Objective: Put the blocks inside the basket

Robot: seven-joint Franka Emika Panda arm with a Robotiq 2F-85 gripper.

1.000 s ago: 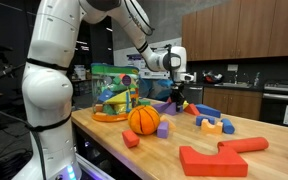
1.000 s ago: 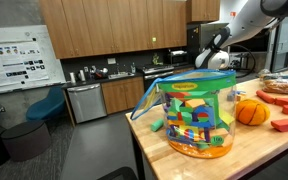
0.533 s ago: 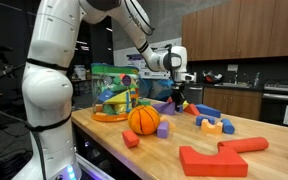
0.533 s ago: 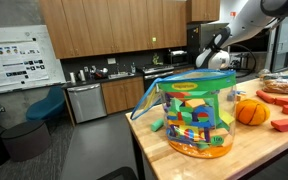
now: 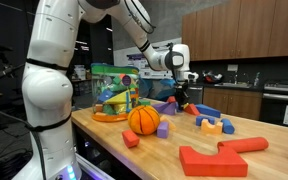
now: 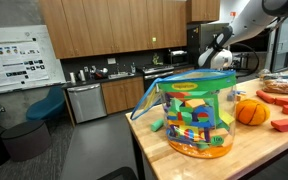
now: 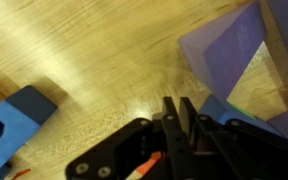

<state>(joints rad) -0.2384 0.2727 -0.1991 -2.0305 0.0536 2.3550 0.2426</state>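
Wrist view: gripper above the table, jaws drawn together, nothing visible between them.
The purple block lies just beside the fingertips and the blue block farther off; in an exterior view the basket stands apart. The blocks appear rigid, light and smooth-faced, so grip across two flat parallel faces.

An orange ball rests on a butcher-block counter in a kitchen, seen in both exterior views. Wood cabinets fill the wall at twelve o'clock, a steel dishwasher beneath them. At nine o'clock a printed poster hangs above a blue chair.
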